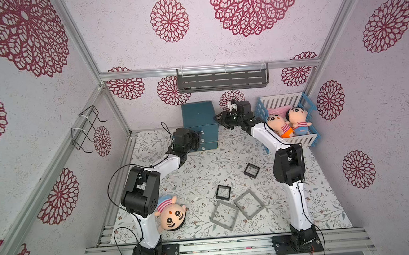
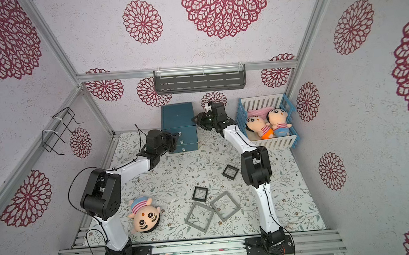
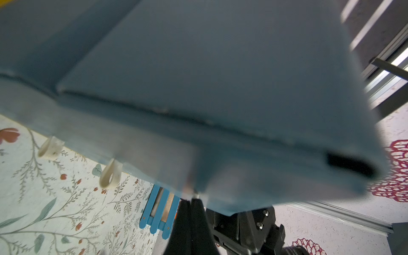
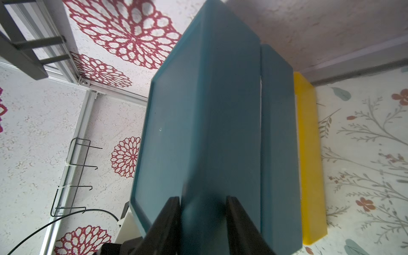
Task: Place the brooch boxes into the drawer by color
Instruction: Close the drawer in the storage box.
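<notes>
One plush doll in a striped shirt (image 1: 171,215) lies on the floral-cloth desk (image 1: 327,210), well in front of the dark teal-blue cabinet of three stacked drawers (image 1: 197,113) and to its left. The left tool (image 1: 198,136) is closed with its tip at the top drawer's front. Blur in the left wrist view hides whether it pinches that drawer's pull, while two pale loop pulls (image 3: 110,174) of the lower drawers hang free. Well in front of the cabinet, four flat square brooch boxes with clear centres lie on the desk: a larger grey frame (image 1: 224,215), a small black frame (image 1: 223,192) just beside it, a second grey frame (image 1: 249,204) corner to corner with the first, and a second black frame (image 1: 251,170) nearer the cabinet. The right tool (image 4: 202,198) sits at the cabinet's upper right edge, jaws partly closed around it. Right of the cabinet stands a blue-and-white slatted crib (image 1: 280,100) holding two dolls (image 1: 278,124).
</notes>
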